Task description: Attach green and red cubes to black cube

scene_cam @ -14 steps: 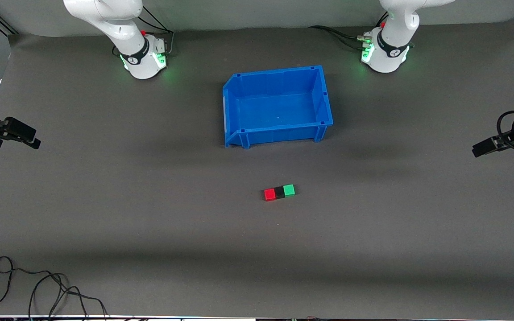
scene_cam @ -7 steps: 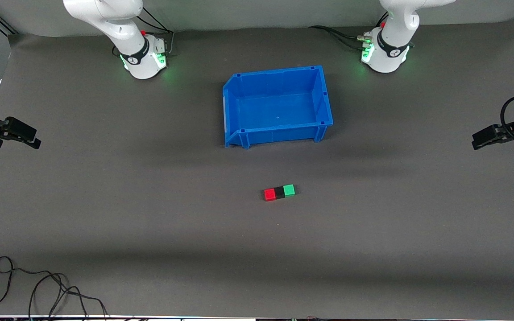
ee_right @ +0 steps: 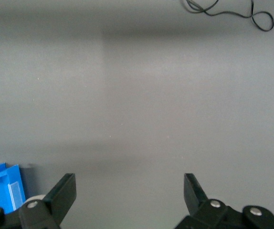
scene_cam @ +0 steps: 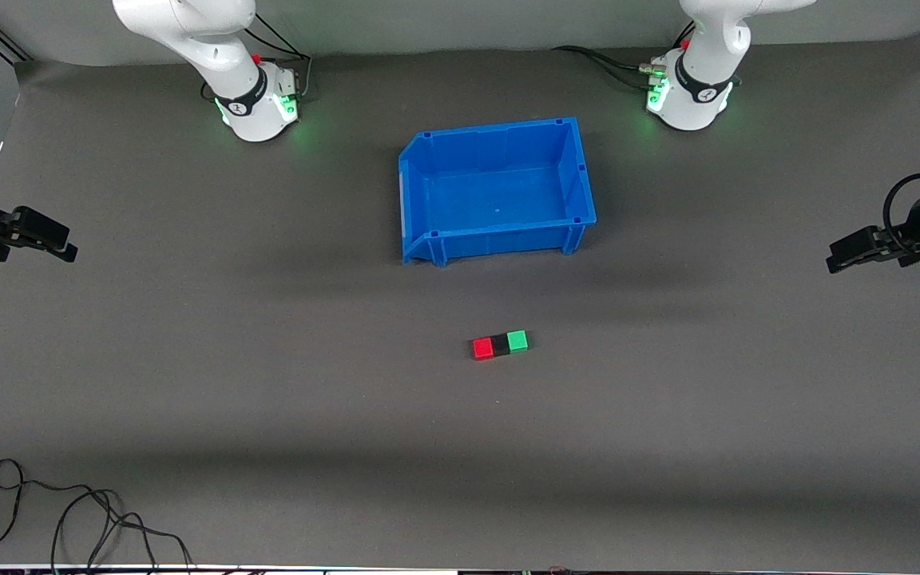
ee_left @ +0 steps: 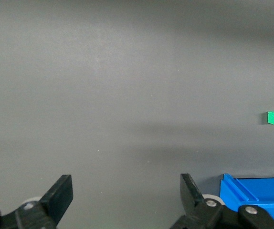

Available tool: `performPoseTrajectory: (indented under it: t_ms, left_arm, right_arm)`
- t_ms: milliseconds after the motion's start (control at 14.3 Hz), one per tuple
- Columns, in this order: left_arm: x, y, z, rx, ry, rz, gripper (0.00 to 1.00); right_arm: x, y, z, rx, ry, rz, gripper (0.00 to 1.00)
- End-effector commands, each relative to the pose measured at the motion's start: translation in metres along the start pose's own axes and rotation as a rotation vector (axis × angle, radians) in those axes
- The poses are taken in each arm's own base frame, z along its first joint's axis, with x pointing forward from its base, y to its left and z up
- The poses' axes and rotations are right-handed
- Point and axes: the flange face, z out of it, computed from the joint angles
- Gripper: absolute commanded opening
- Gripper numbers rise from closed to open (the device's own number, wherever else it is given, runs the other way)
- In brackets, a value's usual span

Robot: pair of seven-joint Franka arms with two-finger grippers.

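Small bright red cube (scene_cam: 482,348), matte black cube (scene_cam: 500,346), bright green cube (scene_cam: 517,341) joined in row, well apart from both my claws. My left gripper (ee_left: 126,194) empty, spread wide at its table end; right gripper (ee_right: 130,191) likewise. Judging nothing left.

You have three small cubes touching in a row mid-table (scene_cam: 188,383): the red cube (scene_cam: 482,348) toward the right arm's end, the matte black cube (scene_cam: 500,345) between, the green cube (scene_cam: 517,341) toward the left arm's end. The blue plastic bin (scene_cam: 580,172) sits farther from the front camera.

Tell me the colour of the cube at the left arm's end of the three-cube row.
Bright green, touching the black cube; clearest in the front view.
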Motion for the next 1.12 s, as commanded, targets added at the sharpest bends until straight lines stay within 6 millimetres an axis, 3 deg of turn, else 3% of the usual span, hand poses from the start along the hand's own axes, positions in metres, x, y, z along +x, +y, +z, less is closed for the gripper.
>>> performPoseTrajectory:
  t_ms: [0, 350, 770, 1050]
  left_arm:
    - [0.000, 0.006, -0.008, 0.007, 0.006, 0.040, 1.00]
    - [-0.011, 0.001, -0.017, 0.038, -0.020, 0.133, 1.00]
    - [-0.017, -0.009, -0.027, 0.042, -0.003, 0.118, 1.00]
    - [-0.018, 0.000, -0.030, 0.058, 0.009, 0.140, 1.00]
  right_arm:
    - [-0.008, -0.003, -0.004, 0.023, -0.016, -0.008, 1.00]
    - [-0.007, -0.006, -0.007, 0.074, -0.019, -0.003, 1.00]
    - [-0.008, -0.006, -0.008, 0.074, -0.017, -0.003, 1.00]
    - [-0.008, -0.006, -0.008, 0.074, -0.017, -0.005, 1.00]
